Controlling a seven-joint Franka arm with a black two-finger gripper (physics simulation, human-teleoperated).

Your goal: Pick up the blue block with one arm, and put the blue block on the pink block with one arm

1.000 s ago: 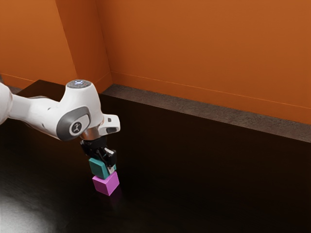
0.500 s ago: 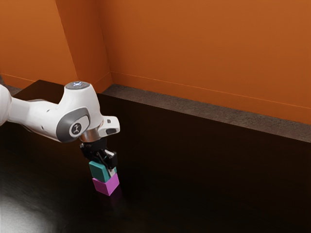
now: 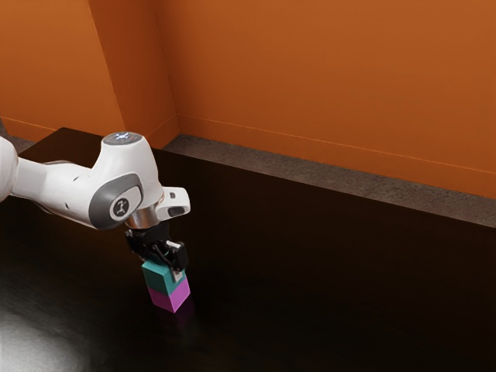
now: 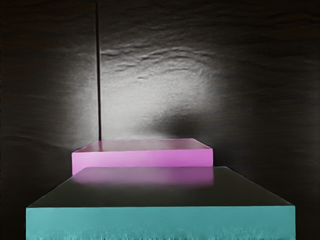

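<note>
the gripper (image 3: 163, 266) hangs from the white arm (image 3: 77, 190) with its black fingers (image 3: 176, 259) clenched on the blue block (image 3: 157, 277), one finger on each of two opposite sides, grasping it near its top. the blue block, teal in colour, sits between the fingertips and directly on top of the pink block (image 3: 173, 295), their faces meeting with no gap to be seen in the exterior view. the pink block lies straight below the fingers on the dark glossy table (image 3: 325, 271), its edges nearly lined up with the block above it. in the wrist view the blue block (image 4: 160, 220) is close under the hand, and the pink block (image 4: 142, 157) shows just past its far edge, lower down, with its colour mirrored on the blue block's top. beyond both blocks, ahead of the fingers, the table (image 4: 210, 75) carries a pale sheen and a thin dark seam (image 4: 98, 75). an orange wall (image 3: 333, 70) stands well apart from the fingers, behind the table.
</note>
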